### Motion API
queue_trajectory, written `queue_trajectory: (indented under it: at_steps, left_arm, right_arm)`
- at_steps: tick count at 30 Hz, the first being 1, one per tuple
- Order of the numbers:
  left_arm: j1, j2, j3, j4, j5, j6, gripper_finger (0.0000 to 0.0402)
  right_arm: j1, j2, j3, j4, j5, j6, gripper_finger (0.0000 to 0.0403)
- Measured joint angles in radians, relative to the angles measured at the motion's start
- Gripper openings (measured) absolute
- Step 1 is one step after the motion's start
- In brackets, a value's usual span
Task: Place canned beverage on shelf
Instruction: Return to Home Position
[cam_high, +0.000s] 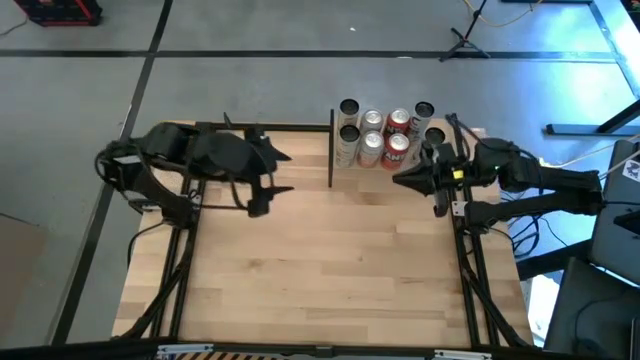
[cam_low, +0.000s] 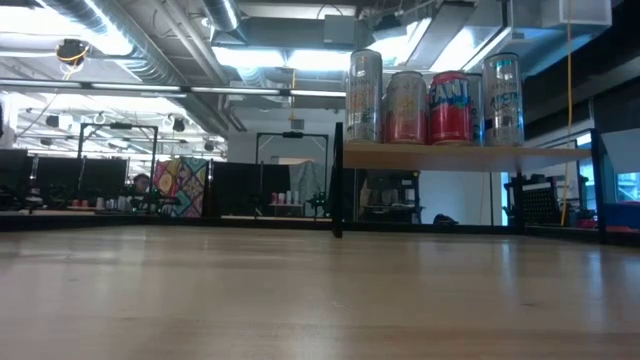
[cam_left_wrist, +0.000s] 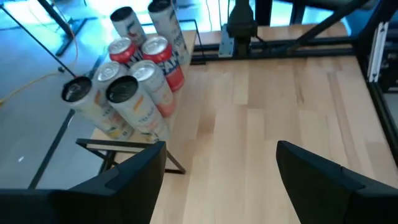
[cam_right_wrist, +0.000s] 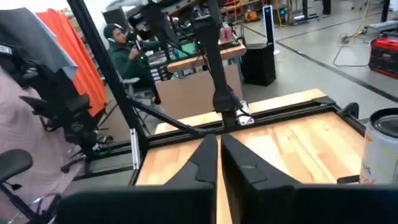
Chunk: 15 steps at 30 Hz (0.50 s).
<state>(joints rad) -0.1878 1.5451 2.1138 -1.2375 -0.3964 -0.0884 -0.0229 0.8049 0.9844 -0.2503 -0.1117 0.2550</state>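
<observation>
The cans (cam_high: 372, 146) stand close together on the shelf (cam_low: 460, 155) — at the far edge of the table (cam_high: 330, 270), toward its right side. The right gripper (cam_right_wrist: 218, 149) is near the shelf's right end, fingers pressed together, empty. The left gripper (cam_left_wrist: 221, 149) hangs well apart over the table's left part — fingers spread wide, holding nothing.

Eight cans (cam_high: 396, 145) stand upright, clustered on the raised shelf (cam_low: 460, 155).

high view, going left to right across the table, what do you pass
left gripper → shelf post → cans; the right gripper shares the cans' span, so its place is unclear
</observation>
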Motion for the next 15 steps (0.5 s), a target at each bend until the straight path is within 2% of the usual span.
queue_trajectory:
  at_steps: [6, 11, 15]
  left_arm:
    - [0.021, -0.218, -0.298, 0.191, 0.033, 0.02, 0.0292]
    - [0.031, -0.43, -0.595, 0.415, 0.059, 0.005, 0.0292]
    - [0.03, -0.566, -0.784, 0.543, 0.062, -0.01, 0.0292]
  right_arm:
    - [-0.003, -0.089, 0.0, 0.016, 0.044, 0.025, 0.0046]
    - [-0.003, -0.173, -0.055, 0.022, 0.064, 0.034, 0.0044]
    - [-0.003, -0.234, -0.151, 0.051, 0.148, 0.084, 0.0038]
